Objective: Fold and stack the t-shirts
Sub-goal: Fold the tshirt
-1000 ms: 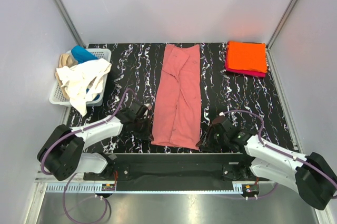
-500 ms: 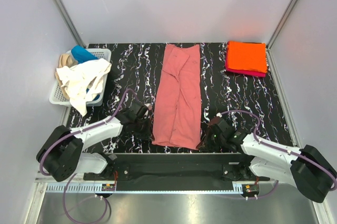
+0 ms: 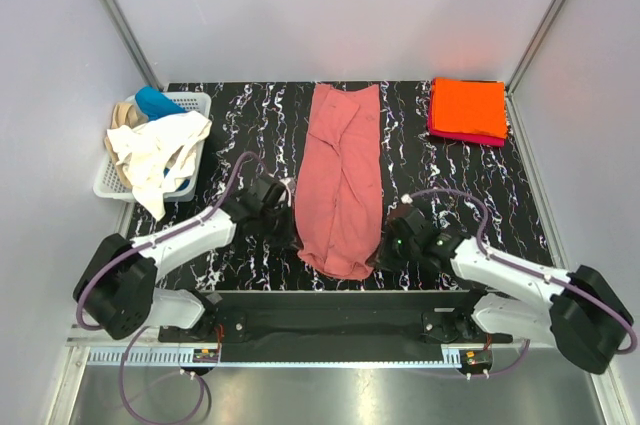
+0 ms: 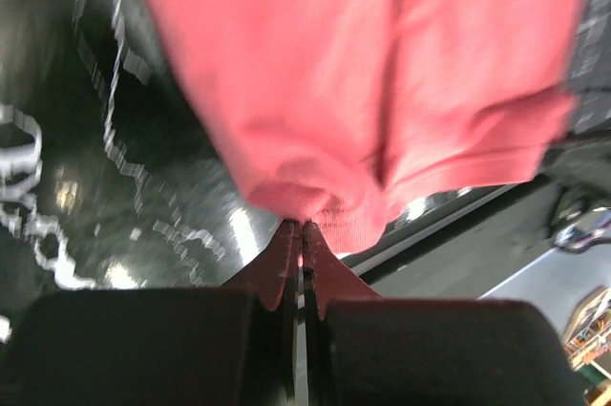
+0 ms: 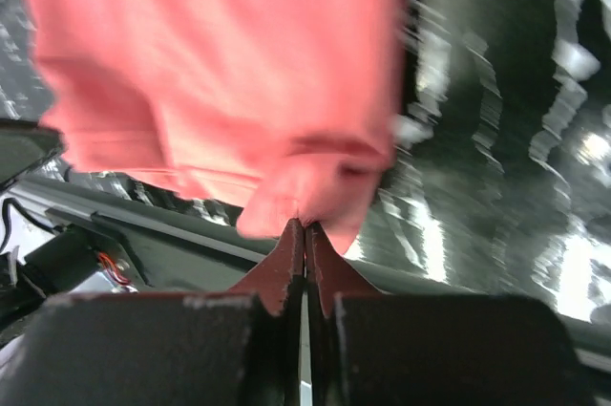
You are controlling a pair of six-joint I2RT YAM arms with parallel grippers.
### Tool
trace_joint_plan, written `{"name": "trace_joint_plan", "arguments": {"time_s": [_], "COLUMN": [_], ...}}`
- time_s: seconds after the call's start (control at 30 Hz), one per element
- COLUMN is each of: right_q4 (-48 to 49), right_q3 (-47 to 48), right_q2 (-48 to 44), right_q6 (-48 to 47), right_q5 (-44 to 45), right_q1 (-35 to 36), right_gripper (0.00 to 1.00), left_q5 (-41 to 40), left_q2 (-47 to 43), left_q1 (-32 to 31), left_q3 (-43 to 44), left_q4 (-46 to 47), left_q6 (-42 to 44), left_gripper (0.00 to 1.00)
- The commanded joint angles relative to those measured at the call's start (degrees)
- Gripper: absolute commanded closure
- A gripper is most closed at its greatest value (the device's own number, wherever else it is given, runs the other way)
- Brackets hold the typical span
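Observation:
The salmon-pink t-shirt (image 3: 340, 170) lies as a long strip down the middle of the table, its near end raised and drawn in. My left gripper (image 3: 290, 215) is shut on its near left corner, seen in the left wrist view (image 4: 302, 223) pinching the pink cloth (image 4: 382, 72). My right gripper (image 3: 382, 250) is shut on the near right corner, seen in the right wrist view (image 5: 305, 224) with the pink cloth (image 5: 210, 62) hanging from it. A folded orange t-shirt (image 3: 468, 106) lies on a magenta one (image 3: 492, 138) at the far right. Cream-white (image 3: 155, 155), tan (image 3: 122, 114) and blue (image 3: 157, 101) shirts sit in the basket.
A white lattice basket (image 3: 194, 101) stands at the far left of the black marbled table (image 3: 450, 185). Grey walls close in the table on three sides. The black base rail (image 3: 330, 303) runs along the near edge.
Both grippers have moved inward and away from the near edge, lifting the shirt's near hem; the near end of the strip has narrowed and rounded.

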Motion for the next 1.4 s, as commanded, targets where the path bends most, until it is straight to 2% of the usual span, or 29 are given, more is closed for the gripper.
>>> {"name": "trace_joint_plan", "arguments": {"time_s": [0.0, 0.1, 0.23, 0.3, 0.5, 0.93, 1.37], "right_q4": [0.11, 0.19, 0.1, 0.1, 0.1, -2.36, -4.38], "right_q3": [6.64, 11.21, 19.55, 22.98, 32.3, 49.97, 68.96], "right_q2": [4.71, 9.28, 15.88, 19.99, 28.89, 41.63, 62.37], "right_q6": [-6.54, -11.37, -18.06, -20.78, -27.2, -33.54, -37.32], "right_q5": [2.69, 2.51, 1.37, -1.26, -5.66, -10.76, -17.0], "right_q1": [-1.47, -4.28, -8.24, -12.01, -17.04, -25.83, -30.93], "right_gripper": [1.0, 1.0, 1.0, 1.0, 1.0, 1.0, 1.0], "left_q5": [1.92, 2.97, 3.59, 3.94, 5.08, 7.37, 9.65], "left_q2": [3.07, 7.2, 13.27, 16.79, 25.14, 39.55, 56.25], "left_q1": [1.96, 4.16, 7.32, 8.38, 11.9, 17.78, 21.65], "left_q3": [5.94, 9.19, 17.81, 22.19, 32.82, 53.84, 72.03], "left_q4": [0.76, 0.67, -0.64, -1.17, -2.49, -3.81, -3.9], "left_q6": [1.78, 3.01, 5.2, 5.82, 7.93, 10.21, 10.13], "left_gripper": [1.0, 1.0, 1.0, 1.0, 1.0, 1.0, 1.0]}}
